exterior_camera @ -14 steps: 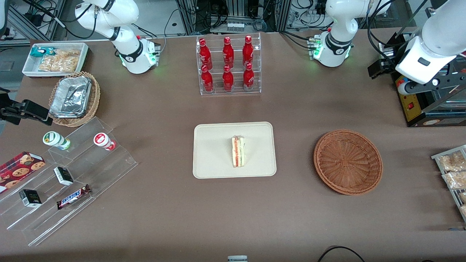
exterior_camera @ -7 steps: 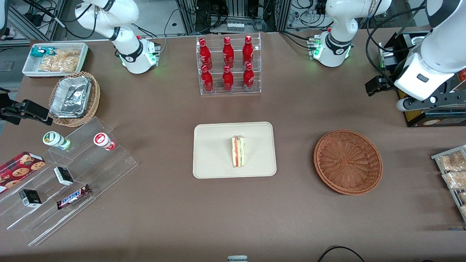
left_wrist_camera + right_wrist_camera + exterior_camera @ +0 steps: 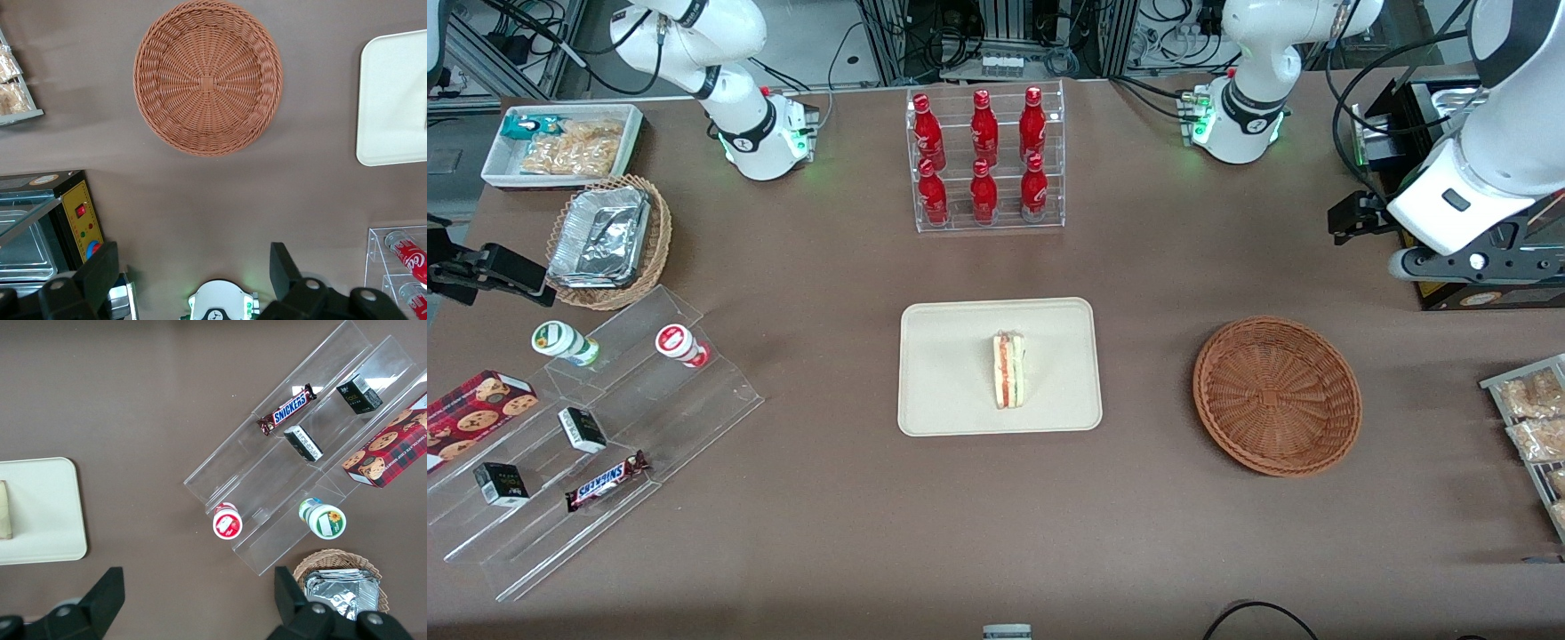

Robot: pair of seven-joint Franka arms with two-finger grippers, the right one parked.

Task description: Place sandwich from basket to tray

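The sandwich (image 3: 1009,370) lies on the tray (image 3: 943,382) in the middle of the surface (image 3: 836,533), cut edge up. The basket (image 3: 1277,396) sits beside the tray toward the working arm's end. The tool (image 3: 193,273) hangs well apart from the sandwich, raised above the surface farther from the front camera than the basket, fingers (image 3: 283,263) spread and holding nothing.

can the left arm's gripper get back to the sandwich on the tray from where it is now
Probably yes. The gripper is open and raised near the working arm's end of the table, and nothing stands over the sandwich on the tray; the basket between them is low.
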